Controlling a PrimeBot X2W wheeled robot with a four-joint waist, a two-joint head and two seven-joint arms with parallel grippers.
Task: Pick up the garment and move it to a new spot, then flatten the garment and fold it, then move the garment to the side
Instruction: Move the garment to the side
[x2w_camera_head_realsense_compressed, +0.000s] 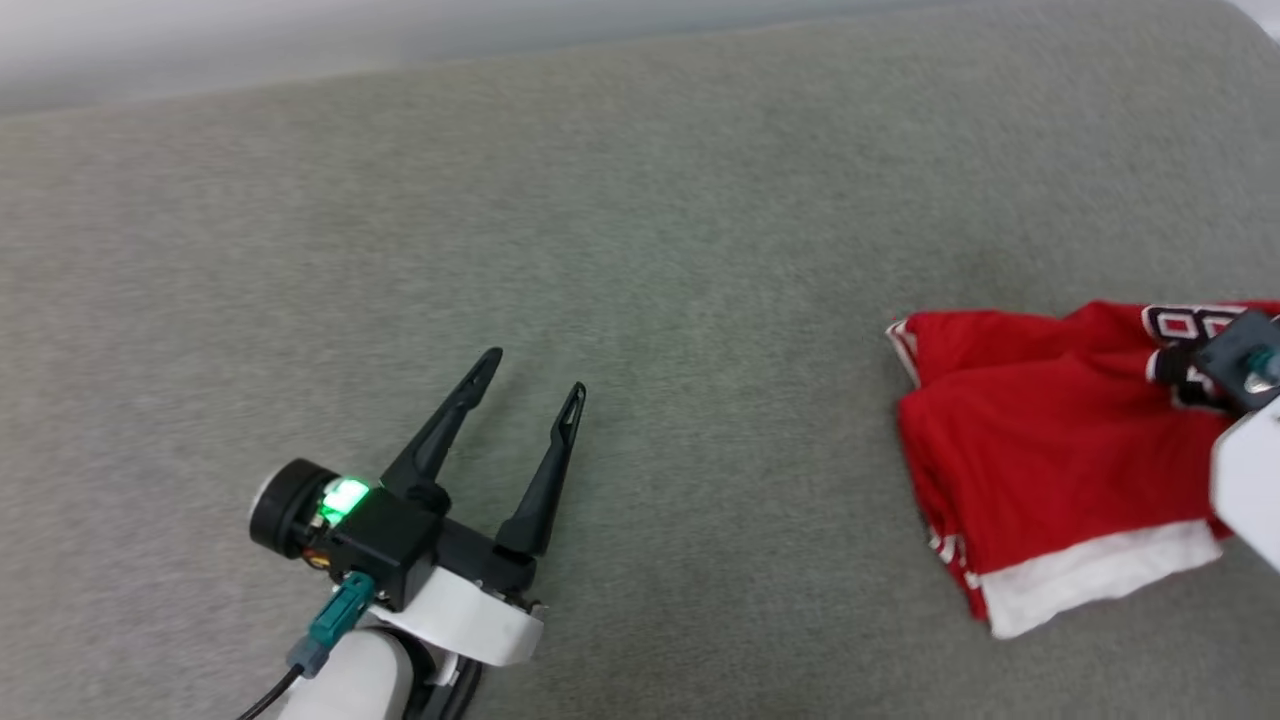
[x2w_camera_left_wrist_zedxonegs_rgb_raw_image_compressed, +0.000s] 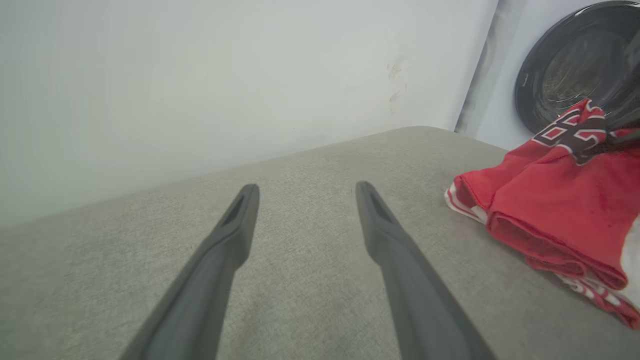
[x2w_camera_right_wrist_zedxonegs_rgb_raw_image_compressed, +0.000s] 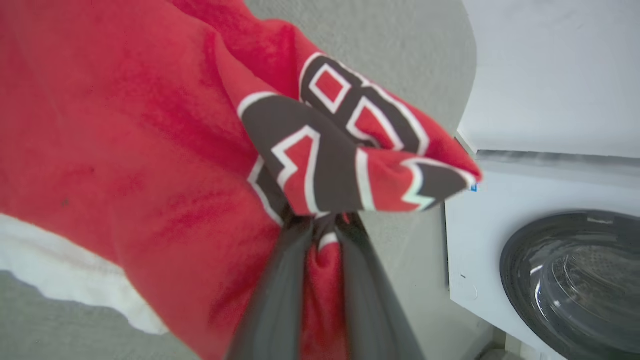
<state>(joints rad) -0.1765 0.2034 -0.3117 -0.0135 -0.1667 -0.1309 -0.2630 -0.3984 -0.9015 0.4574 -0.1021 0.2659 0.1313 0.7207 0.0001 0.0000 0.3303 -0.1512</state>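
Left tool (x2w_camera_head_realsense_compressed: 533, 372): the two long dark fingers stand apart with nothing between them. It hovers low over the flat grey fabric-covered worktop (x2w_camera_head_realsense_compressed: 640, 250), well apart from the cloth.
Right tool (x2w_camera_right_wrist_zedxonegs_rgb_raw_image_compressed: 325, 235): clamped on a pinch of red fabric. The cloth is bunched between the two dark fingers, and their tips are hidden under the fold.
Garment: the bright red thin-fabric sports jersey with white panels (x2w_camera_head_realsense_compressed: 1050, 450) lies crumpled in loose folds at the right side of the worktop in the head view.
Lettering: the black, white-outlined characters sit on the gripped fold, which stands higher than the rest of the jersey in the left wrist view.
Trim: the red-and-white striped edge shows at the jersey's left end, and a white band runs along its near side.
Background: a white washing machine with a dark round door (x2w_camera_right_wrist_zedxonegs_rgb_raw_image_compressed: 565, 280) stands beyond the worktop's end, next to a plain pale wall (x2w_camera_left_wrist_zedxonegs_rgb_raw_image_compressed: 200, 75).
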